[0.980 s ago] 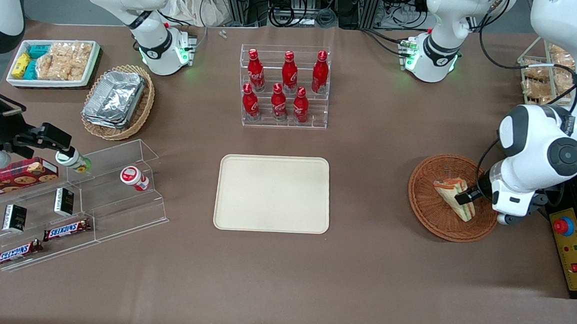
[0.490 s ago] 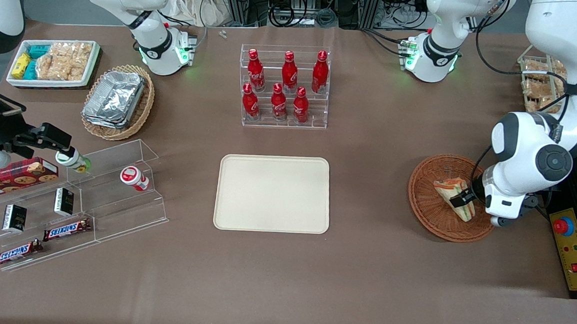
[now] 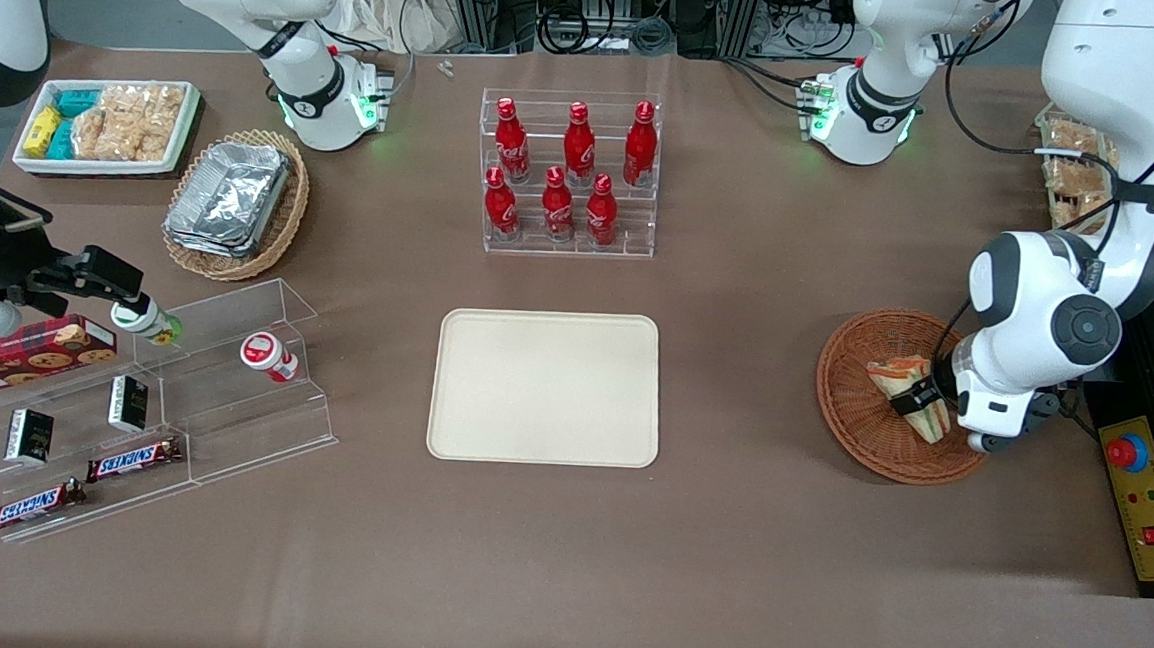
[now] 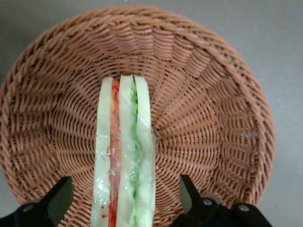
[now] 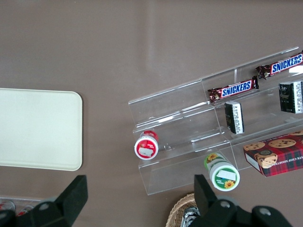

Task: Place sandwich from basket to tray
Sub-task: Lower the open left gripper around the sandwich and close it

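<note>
The sandwich point(image 3: 906, 382) lies in the reddish-brown wicker basket point(image 3: 857, 421) toward the working arm's end of the table. In the left wrist view the sandwich point(image 4: 124, 156) stands on edge in the basket point(image 4: 208, 118), showing its green, orange-red and white layers. My left gripper point(image 3: 918, 400) is above the basket. It is open point(image 4: 124, 191), with one finger on each side of the sandwich and a gap at both. The cream-beige tray point(image 3: 545, 386) lies bare at the table's middle and also shows in the right wrist view point(image 5: 38, 127).
A rack of red bottles point(image 3: 571, 178) stands farther from the camera than the tray. A clear shelf of snacks point(image 3: 183, 380), a tan basket of foil containers point(image 3: 234, 203) and a white snack tray point(image 3: 108, 125) lie toward the parked arm's end. A yellow control box point(image 3: 1142, 499) is beside the basket.
The left arm has shifted a little toward the tray, and the open gripper has come down toward the sandwich, still above it. The sandwich and basket have not moved.
</note>
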`<action>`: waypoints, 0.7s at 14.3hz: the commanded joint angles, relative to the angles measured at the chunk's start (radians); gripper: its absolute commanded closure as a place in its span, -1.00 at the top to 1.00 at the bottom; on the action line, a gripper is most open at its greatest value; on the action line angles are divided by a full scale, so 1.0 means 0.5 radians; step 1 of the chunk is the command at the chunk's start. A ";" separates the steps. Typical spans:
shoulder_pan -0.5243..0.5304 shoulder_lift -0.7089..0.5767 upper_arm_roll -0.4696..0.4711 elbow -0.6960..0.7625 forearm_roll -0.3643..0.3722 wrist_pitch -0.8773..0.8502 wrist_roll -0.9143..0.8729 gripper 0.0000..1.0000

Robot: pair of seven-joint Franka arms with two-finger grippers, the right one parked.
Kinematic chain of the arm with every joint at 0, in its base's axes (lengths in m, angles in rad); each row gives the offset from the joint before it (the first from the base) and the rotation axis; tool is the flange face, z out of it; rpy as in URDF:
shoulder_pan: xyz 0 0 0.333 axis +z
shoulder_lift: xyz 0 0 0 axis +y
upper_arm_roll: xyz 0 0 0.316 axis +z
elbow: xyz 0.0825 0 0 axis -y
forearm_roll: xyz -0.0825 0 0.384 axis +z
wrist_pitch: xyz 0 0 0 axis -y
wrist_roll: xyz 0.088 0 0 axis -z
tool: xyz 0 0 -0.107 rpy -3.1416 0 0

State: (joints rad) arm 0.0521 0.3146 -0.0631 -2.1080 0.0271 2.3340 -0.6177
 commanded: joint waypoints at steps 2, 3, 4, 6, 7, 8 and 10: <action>0.003 0.018 -0.006 -0.073 0.041 0.118 -0.053 0.53; 0.003 0.018 -0.006 -0.073 0.041 0.118 -0.053 -0.07; 0.003 0.018 -0.006 -0.070 0.041 0.118 -0.059 -0.45; 0.003 0.021 -0.009 -0.061 0.041 0.118 -0.117 -1.00; -0.003 0.024 -0.012 -0.052 0.041 0.121 -0.142 -1.00; -0.006 0.024 -0.015 -0.039 0.041 0.118 -0.151 -1.00; -0.006 0.009 -0.018 0.013 0.038 0.094 -0.194 -1.00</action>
State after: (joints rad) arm 0.0506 0.3361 -0.0667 -2.1112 0.0271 2.3710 -0.6627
